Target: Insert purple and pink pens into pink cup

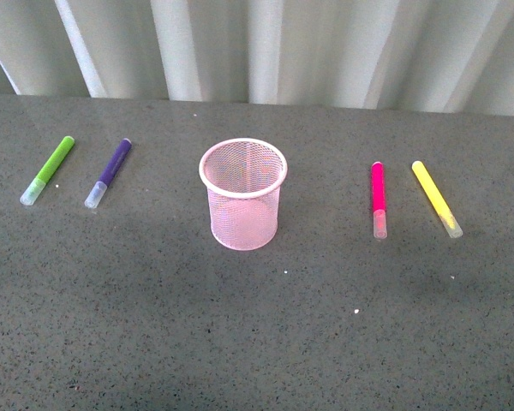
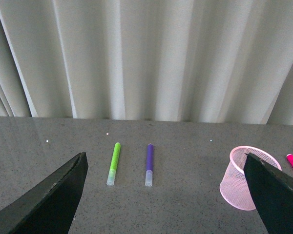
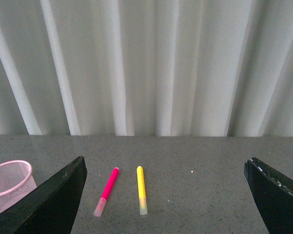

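The pink mesh cup (image 1: 243, 205) stands upright and empty at the table's middle. The purple pen (image 1: 108, 173) lies to its left, the pink pen (image 1: 379, 199) to its right, both flat with clear caps toward me. Neither gripper shows in the front view. My left gripper (image 2: 166, 195) is open and empty, held back from the purple pen (image 2: 149, 164), with the cup (image 2: 246, 179) by one finger. My right gripper (image 3: 166, 195) is open and empty, held back from the pink pen (image 3: 106, 191); the cup (image 3: 10, 183) shows at that view's edge.
A lime-green marker (image 1: 48, 170) lies left of the purple pen. A yellow marker (image 1: 436, 199) lies right of the pink pen. A pleated white curtain (image 1: 257, 47) hangs behind the grey speckled table (image 1: 257, 334).
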